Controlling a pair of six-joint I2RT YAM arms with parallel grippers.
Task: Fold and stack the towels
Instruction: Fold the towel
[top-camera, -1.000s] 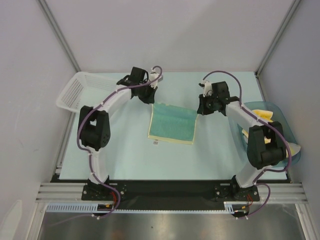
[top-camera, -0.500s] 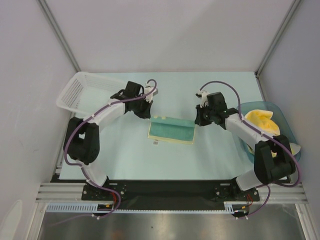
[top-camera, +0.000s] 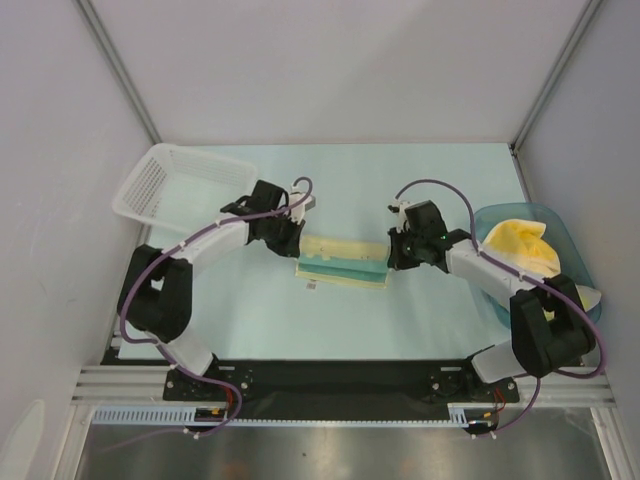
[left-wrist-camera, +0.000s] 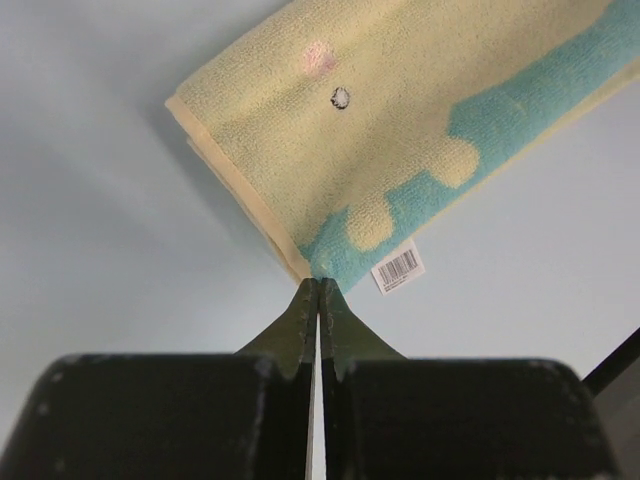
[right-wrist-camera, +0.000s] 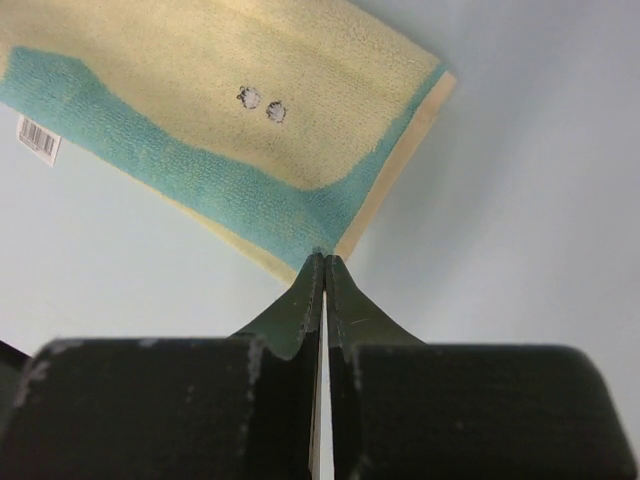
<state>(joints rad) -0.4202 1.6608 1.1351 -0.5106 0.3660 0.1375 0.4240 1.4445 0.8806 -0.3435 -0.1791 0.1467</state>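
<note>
Count by kind:

- Arms: two, left arm (top-camera: 215, 238) and right arm (top-camera: 482, 265).
- Grippers: two, left gripper (top-camera: 290, 237) and right gripper (top-camera: 392, 256).
- Teal-and-yellow towel (top-camera: 343, 262): one, frame centre.
- Barcode label (left-wrist-camera: 398, 267): one.
- White mesh basket (top-camera: 140, 190): one, upper left.
- Blue tub (top-camera: 578, 265): one, right edge.
- Yellow cloth (top-camera: 520, 243) in the tub: number of pieces cannot be determined.

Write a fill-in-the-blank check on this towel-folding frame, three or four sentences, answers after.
1. The left gripper and right gripper each pinch a corner of the teal and yellow towel with jaws ____.
2. The white mesh basket sits on the ____ arm's side of the table.
3. The blue tub holds further towels, coloured pale ____.
4. The white tag at the towel's edge bears a printed ____.

Missing words: shut; left; yellow; barcode.
</note>
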